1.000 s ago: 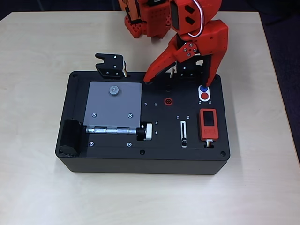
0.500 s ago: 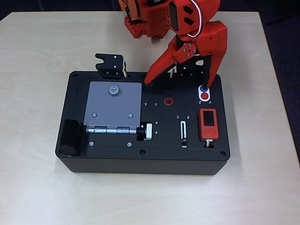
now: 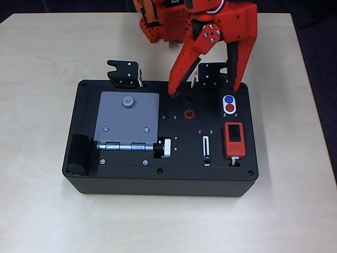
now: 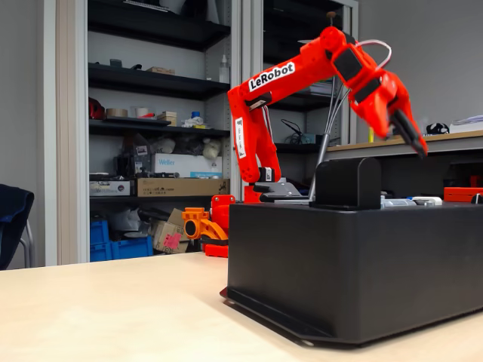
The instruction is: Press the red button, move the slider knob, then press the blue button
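My claw (image 3: 202,89) hangs open above the box, holding nothing. The red button (image 3: 230,108) is my first step. Next I must bring one fingertip down onto it.

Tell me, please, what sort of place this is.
Probably a robotics lab or workshop: storage shelves with boxes and parts behind, a red arm marked LeRobot, and a black test box of buttons and sliders.

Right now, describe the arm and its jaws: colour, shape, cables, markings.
The arm is bright orange-red plastic with black "LeRobot" lettering on one link. A white cable loops near the wrist. The gripper has two long tapering jaws with dark tips and silver screws at the pivot.
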